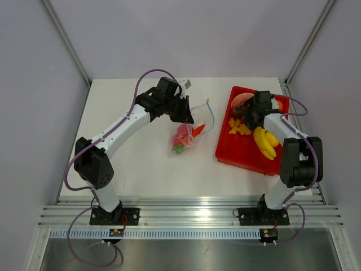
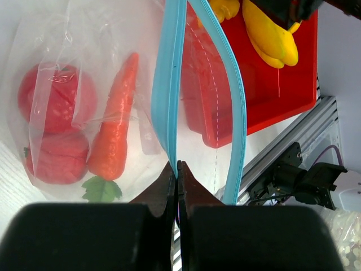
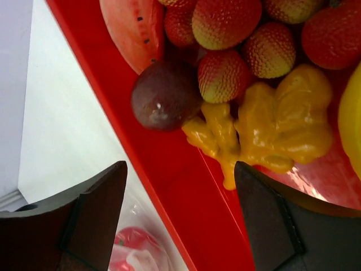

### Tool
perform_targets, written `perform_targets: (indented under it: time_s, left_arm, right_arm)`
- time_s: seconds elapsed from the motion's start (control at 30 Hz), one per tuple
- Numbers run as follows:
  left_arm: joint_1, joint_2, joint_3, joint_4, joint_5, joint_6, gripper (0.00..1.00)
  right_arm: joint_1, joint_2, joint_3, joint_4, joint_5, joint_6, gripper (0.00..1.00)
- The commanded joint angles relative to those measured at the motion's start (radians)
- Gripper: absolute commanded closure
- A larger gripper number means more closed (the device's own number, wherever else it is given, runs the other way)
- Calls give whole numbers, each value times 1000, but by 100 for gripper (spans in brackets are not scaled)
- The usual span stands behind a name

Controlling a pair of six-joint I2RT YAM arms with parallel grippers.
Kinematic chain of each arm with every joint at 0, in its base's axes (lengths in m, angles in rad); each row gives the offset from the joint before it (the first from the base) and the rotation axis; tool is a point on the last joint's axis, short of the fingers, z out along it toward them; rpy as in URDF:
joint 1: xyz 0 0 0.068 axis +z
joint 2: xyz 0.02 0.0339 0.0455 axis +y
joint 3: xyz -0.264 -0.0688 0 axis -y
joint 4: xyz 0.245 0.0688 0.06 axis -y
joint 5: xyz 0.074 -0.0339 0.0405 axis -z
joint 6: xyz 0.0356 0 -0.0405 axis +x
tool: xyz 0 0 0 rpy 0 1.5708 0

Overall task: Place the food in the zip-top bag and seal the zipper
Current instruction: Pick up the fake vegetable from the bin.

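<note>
Clear bag (image 2: 101, 34) edged with a light blue zipper strip (image 2: 166, 84). Inside, an orange carrot (image 2: 115, 124), two red tomatoes or peppers with smooth skins, and a green leaf (image 2: 101, 189). Bright red tray (image 3: 186, 192) holding yellow bananas (image 1: 265, 142), a mustard-yellow lump (image 3: 282, 124), a dark purple ball (image 3: 163, 96), dimpled red-and-green berries (image 3: 225, 20) and a pinkish-red melon slice (image 3: 132, 25) flecked with black seeds. White table (image 1: 135, 164); white arms (image 1: 121, 130) trailing purple cables (image 1: 136, 93).
</note>
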Motion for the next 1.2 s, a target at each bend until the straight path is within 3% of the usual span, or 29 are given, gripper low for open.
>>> perform_targets:
  time_s: [0.0,0.47,0.67,0.8,1.0,1.17]
  left_arm:
    - [0,-19,-8,68,42,39,100]
    - [-3,-51,-49,48,30,82,100]
    - [-3,-46,-55,45,30,87,100]
    - [-3,-46,-55,43,29,87,100]
    - [-3,-49,-60,45,25,81,100]
    - [-3,-28,-25,40,13,71,100]
  right_arm:
    - [-14,65,32,117,-32,123,16]
    - [-33,209,66,234,-52,195,12]
    - [-34,254,89,249,-78,205,16]
    - [-36,252,78,254,-88,207,26]
    - [-34,131,14,250,-65,181,54]
    - [-34,-16,-44,210,-62,126,62]
